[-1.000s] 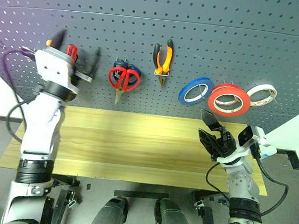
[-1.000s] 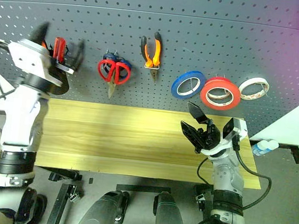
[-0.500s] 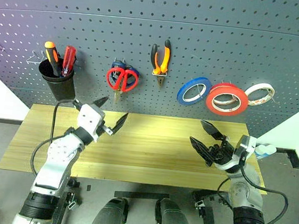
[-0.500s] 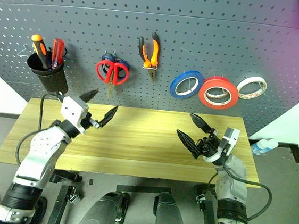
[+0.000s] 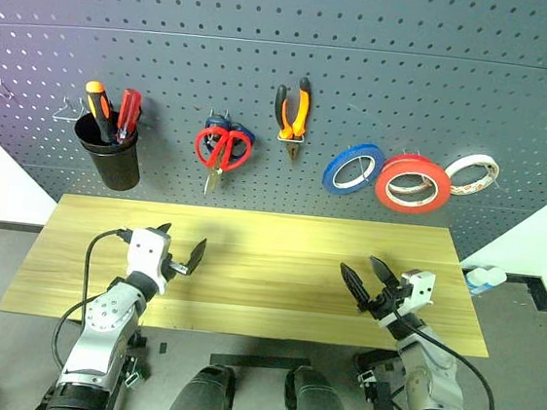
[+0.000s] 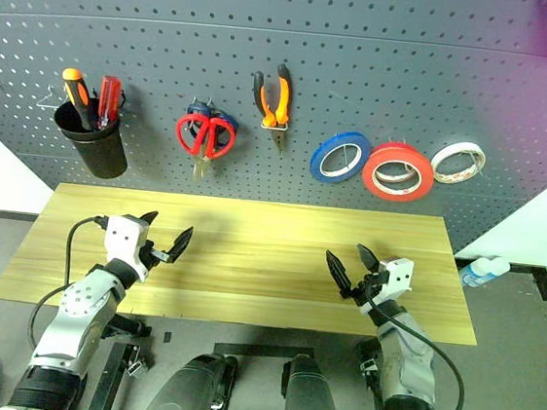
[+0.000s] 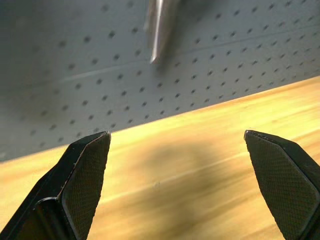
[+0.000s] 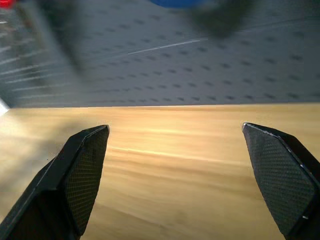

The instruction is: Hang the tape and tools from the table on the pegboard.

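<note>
The red tape (image 5: 414, 184) hangs on the pegboard (image 5: 292, 31), a solid wide ring slightly larger than the blue roll (image 5: 355, 168) touching it at its 9 o'clock side and the whitish roll (image 5: 472, 174) at its 2 o'clock. From the right gripper (image 5: 366, 281) it lies at about 1 o'clock, well apart and higher on the wall. The red-handled scissors (image 5: 223, 148) hang blades down over a blue-handled pair (image 5: 235, 125), at about 1 o'clock from the left gripper (image 5: 178, 250). The pliers (image 5: 294, 111), with orange-and-black handles up and the metal nose down, hang at 2 o'clock from the scissors. The orange-handled screwdriver (image 5: 98, 110) stands in a black cup (image 5: 110, 157) beside a red screwdriver (image 5: 127, 114), at 11 o'clock from the left gripper.

Both grippers hover low over the table (image 5: 270, 234), about midway from front to back, the left at about 9 o'clock of the scene and the right at about 3 o'clock. Each is spread wide, released, with nothing between its fingers and touching nothing. In the wrist views the fingers (image 7: 82, 175) are black, wedge-shaped, with finely cross-hatched inner pads (image 8: 277, 172).

The tabletop is light yellowish wood grain, smooth, wide and shallow. The pegboard is dark grey, matt, pierced by a regular grid of small holes, with thin metal hooks carrying the hung items.
</note>
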You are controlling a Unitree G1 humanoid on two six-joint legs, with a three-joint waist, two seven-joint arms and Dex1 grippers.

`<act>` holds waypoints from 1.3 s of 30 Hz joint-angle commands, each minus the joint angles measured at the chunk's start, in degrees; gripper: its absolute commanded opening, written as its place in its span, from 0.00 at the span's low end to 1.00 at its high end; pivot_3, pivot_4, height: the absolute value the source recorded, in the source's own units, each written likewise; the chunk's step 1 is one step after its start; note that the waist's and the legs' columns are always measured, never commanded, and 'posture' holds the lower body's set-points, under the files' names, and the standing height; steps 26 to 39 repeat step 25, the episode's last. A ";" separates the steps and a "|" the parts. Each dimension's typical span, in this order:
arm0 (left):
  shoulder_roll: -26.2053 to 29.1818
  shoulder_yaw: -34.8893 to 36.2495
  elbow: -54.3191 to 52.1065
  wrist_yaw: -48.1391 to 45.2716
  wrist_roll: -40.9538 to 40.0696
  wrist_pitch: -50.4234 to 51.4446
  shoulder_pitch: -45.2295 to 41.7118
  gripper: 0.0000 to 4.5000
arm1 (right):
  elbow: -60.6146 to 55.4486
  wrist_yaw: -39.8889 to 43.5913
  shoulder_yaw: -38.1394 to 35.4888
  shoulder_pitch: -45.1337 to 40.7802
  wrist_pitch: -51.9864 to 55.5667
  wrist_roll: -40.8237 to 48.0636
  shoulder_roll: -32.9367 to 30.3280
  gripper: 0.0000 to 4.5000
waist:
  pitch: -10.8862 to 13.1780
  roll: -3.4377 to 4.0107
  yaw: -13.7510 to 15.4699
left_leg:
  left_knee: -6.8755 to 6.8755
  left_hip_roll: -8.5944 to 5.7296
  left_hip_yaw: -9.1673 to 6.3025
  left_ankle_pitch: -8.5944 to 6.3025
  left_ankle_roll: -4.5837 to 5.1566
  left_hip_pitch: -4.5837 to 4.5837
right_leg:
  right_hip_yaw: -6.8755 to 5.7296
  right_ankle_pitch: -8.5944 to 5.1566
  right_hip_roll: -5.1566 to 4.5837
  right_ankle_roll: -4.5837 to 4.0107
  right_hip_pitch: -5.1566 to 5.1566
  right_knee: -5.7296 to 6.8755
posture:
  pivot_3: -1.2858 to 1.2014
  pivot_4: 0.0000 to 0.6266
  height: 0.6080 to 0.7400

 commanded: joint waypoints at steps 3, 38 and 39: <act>0.59 3.71 -1.74 0.35 -1.06 -1.83 2.34 1.00 | -5.20 -7.48 -1.57 3.00 -2.76 -3.54 -1.69 1.00 | -0.16 0.04 -0.02 | -0.15 0.01 -0.01 -0.02 0.02 0.54 | 0.00 -0.03 0.01 0.01 0.57 -0.15 | 0.49 0.22 1.00; -1.81 3.36 -10.14 -0.90 -2.22 1.95 12.07 1.00 | -9.77 -18.78 -1.33 8.70 -6.95 -5.28 0.00 1.00 | -1.42 0.18 -0.26 | -0.14 0.11 0.03 -0.05 0.08 0.89 | 0.01 -0.10 0.08 0.05 1.04 -0.31 | 0.48 0.18 1.00; -1.81 3.36 -10.14 -0.90 -2.22 1.95 12.07 1.00 | -9.77 -18.78 -1.33 8.70 -6.95 -5.28 0.00 1.00 | -1.42 0.18 -0.26 | -0.14 0.11 0.03 -0.05 0.08 0.89 | 0.01 -0.10 0.08 0.05 1.04 -0.31 | 0.48 0.18 1.00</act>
